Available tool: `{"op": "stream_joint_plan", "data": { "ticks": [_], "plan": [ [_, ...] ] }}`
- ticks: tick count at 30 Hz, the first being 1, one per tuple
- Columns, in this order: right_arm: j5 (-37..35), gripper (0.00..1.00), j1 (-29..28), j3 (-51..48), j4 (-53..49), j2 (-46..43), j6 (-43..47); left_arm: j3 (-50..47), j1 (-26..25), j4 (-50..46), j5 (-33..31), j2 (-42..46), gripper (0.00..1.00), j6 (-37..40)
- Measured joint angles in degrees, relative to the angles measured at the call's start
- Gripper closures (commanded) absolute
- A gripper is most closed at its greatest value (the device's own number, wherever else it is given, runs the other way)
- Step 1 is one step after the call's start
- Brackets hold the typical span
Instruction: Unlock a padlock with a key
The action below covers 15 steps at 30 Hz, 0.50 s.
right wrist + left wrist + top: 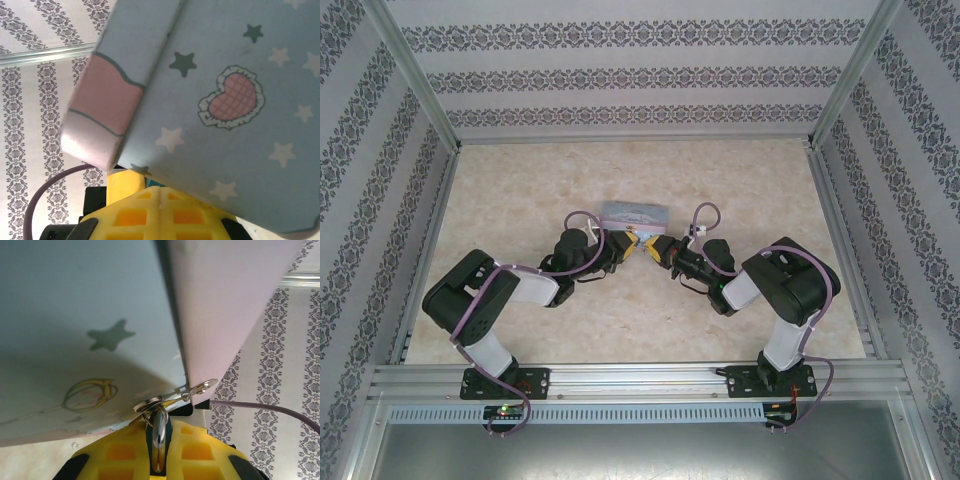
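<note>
Step in hand: padlock (159, 435) secured, key not yet in, as you can judge.
Left tool (159, 455): clamped on padlock at hasp (200, 387) of box (634, 213).
Right tool (160, 197): pressed together, close by box; whether it holds key, cannot tell.
Next: you need key tip lined up to keyhole, fine aim.
Tabletop (520, 190): pale, marbled.
Walls (620, 70): striped floral paper.

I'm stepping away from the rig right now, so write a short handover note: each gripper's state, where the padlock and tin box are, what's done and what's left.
Left gripper: shut on what looks like the padlock, at the hasp of the tin box.
Right gripper: shut, fingers together at the box's starred side; nothing visible between them.
Done: both arms at the box, lock gripped.
Left: put the key in and turn it; whether the lock is open, I cannot tell.
</note>
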State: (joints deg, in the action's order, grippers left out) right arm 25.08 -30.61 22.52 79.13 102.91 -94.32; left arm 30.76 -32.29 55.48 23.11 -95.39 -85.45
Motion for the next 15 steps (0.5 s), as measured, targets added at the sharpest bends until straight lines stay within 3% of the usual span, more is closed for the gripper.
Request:
{"op": "stream_joint_plan", "data": {
  "ticks": [15],
  "plan": [
    [0.00, 1.00, 0.11, 0.11, -0.02, 0.76, 0.17, 1.36, 0.00, -5.22, 0.33, 0.98, 1.00, -1.09]
  ]
}}
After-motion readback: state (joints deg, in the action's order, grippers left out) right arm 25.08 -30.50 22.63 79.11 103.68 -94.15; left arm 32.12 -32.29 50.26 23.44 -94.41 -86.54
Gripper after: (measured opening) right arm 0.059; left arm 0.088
